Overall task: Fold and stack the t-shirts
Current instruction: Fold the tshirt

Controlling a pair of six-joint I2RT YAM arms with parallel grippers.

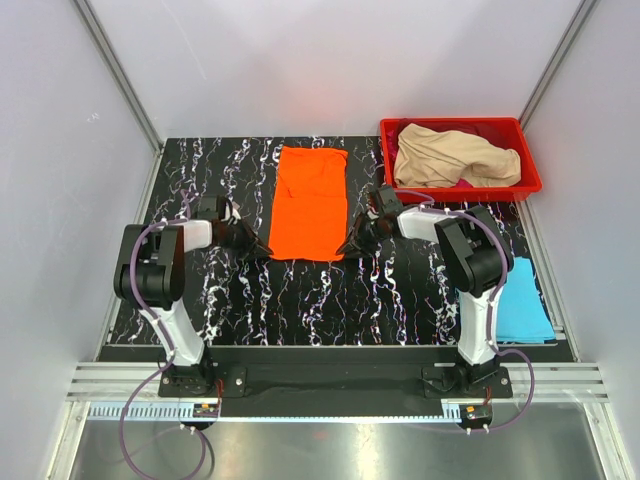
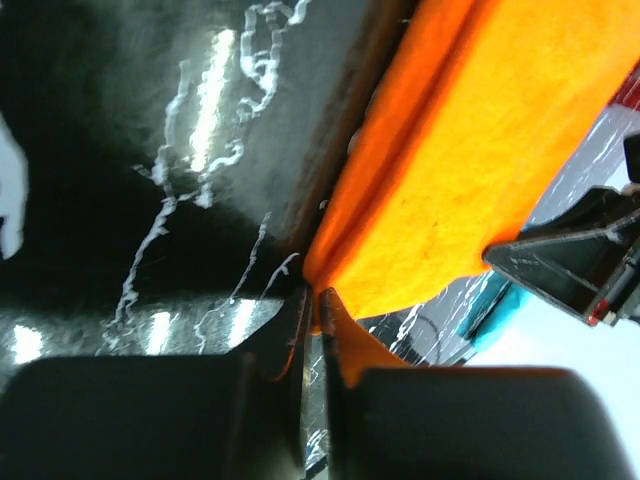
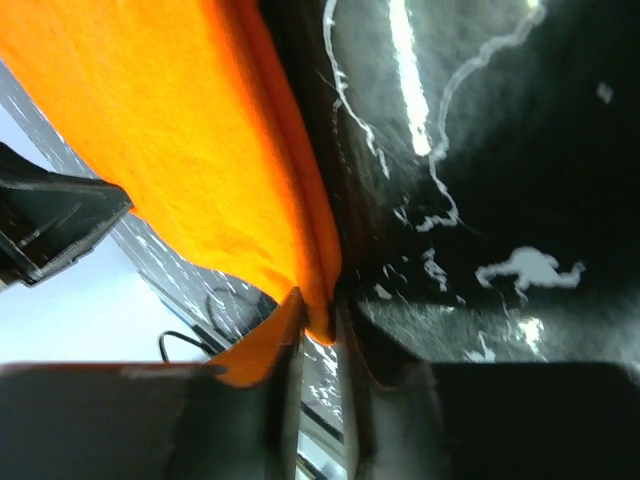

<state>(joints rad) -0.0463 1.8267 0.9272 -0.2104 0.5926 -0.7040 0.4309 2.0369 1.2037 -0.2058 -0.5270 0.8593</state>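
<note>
Surface (image 1: 300,300) of black marble pattern carries the orange t-shirt (image 1: 308,205), a folded strip lying flat at its middle. The shirt's near left corner is pinched in the left pincer (image 1: 262,250), and its near right corner in the right pincer (image 1: 345,248). At far right the red bin (image 1: 455,192) holds the beige t-shirt (image 1: 450,160), heaped over a magenta t-shirt (image 1: 463,184). The light blue t-shirt (image 1: 525,305) lies at the right edge. Each wrist view shows layered orange cloth nipped between fingers; only the top view shows the whole bin.

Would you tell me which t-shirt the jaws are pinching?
The orange t-shirt, by its near corners; the beige t-shirt and light blue t-shirt lie untouched.
</note>
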